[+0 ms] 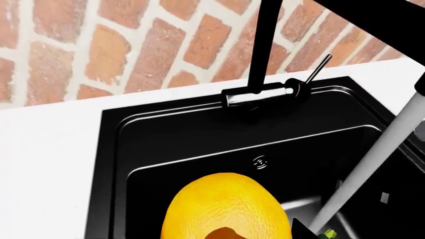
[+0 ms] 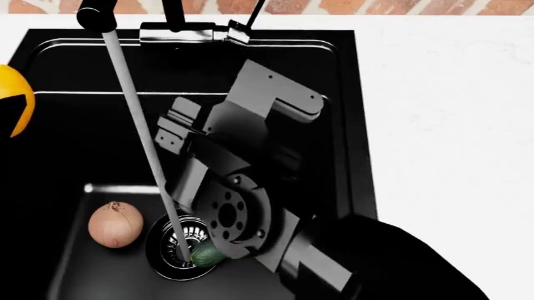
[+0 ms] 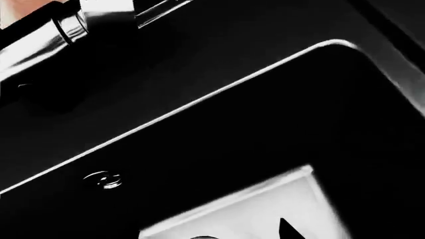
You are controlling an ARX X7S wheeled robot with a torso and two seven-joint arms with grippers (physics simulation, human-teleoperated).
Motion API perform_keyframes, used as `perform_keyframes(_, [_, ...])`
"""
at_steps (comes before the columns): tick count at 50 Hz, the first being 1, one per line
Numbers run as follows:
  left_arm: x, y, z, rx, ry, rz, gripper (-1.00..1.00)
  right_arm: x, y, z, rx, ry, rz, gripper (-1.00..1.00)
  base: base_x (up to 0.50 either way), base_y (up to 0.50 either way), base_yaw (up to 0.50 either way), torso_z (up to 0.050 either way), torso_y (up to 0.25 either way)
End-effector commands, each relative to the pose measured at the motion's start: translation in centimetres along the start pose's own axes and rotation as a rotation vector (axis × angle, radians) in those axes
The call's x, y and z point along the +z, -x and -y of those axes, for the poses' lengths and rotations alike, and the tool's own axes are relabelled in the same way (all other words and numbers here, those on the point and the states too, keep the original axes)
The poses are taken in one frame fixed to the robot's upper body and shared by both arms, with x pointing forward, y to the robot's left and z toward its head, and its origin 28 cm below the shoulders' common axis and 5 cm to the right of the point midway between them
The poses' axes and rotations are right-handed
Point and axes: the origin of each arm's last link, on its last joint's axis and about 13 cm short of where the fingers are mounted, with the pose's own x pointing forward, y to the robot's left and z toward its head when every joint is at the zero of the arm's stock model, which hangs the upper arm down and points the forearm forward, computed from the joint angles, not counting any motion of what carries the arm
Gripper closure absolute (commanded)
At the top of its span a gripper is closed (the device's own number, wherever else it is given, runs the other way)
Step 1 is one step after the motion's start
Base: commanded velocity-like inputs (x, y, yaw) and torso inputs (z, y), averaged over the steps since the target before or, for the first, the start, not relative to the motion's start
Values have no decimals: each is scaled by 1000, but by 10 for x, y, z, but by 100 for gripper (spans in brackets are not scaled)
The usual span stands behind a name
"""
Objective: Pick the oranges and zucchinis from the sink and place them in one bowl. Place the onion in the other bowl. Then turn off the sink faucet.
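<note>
An orange (image 1: 226,206) fills the near part of the left wrist view, held above the black sink (image 1: 199,149) by my left gripper (image 1: 229,235), which is shut on it. The head view shows this orange (image 2: 12,100) at its left edge. On the sink floor lie the onion (image 2: 115,223) and, by the drain (image 2: 171,247), a zucchini (image 2: 207,255) mostly hidden under my right arm. My right gripper (image 2: 179,125) hangs inside the basin, open and holding nothing; one fingertip (image 3: 285,230) shows. The sink faucet (image 2: 184,31) runs, with a stream of water (image 2: 142,137) reaching the drain. Both bowls are out of view.
White countertop (image 2: 451,125) lies to the right of the sink. A brick wall (image 1: 133,45) rises behind it. The faucet's thin lever handle (image 1: 317,69) sticks up beside its base. An overflow hole (image 3: 103,179) sits in the sink's back wall.
</note>
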Motion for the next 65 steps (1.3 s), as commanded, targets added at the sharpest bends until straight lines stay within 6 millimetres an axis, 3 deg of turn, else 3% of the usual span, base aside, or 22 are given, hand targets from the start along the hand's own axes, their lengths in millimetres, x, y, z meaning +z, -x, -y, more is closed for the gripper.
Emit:
perform_keyframes(1, [0, 0, -1, -4, 14, 0, 100, -12, -10, 8, -62, -72, -42, -100, 0, 0, 0, 0, 0])
perform_keyframes(15, [0, 0, 0, -14, 24, 13, 100, -24, -16, 16, -115, -101, -103, -100, 0, 0, 0, 0, 0])
perform_keyframes(26, [0, 0, -1, -33, 15, 14, 100, -49, -17, 21, -124, -133, -196, -100, 0, 0, 0, 0, 0])
perform_keyframes(28, [-5, -7, -8, 77, -40, -28, 100, -48, -18, 21, -137, -151, -199, -100, 0, 0, 0, 0, 0])
perform_keyframes(47, [-6, -7, -8, 86, -17, 13, 100, -39, -21, 23, -138, -150, -217, -100, 0, 0, 0, 0, 1])
perform_keyframes(48, [8, -1, -15, -6, -41, 50, 100, -39, -21, 24, -141, -153, -220, -100, 0, 0, 0, 0, 0])
perform_keyframes(50, [9, -1, -16, -8, -38, 53, 100, -40, -22, 24, -143, -158, -226, -100, 0, 0, 0, 0, 0])
perform_keyframes(51, [2, -17, 11, -64, 61, 65, 100, -40, -22, 25, -141, -168, -238, -100, 0, 0, 0, 0, 0])
perform_keyframes(55, [10, -8, -6, -39, 86, 96, 100, -37, -21, 23, -135, -161, -238, -100, 0, 0, 0, 0, 0])
perform_keyframes(65, [10, -10, -1, -34, 33, 87, 100, -37, -20, 23, -135, -163, -252, -100, 0, 0, 0, 0, 0])
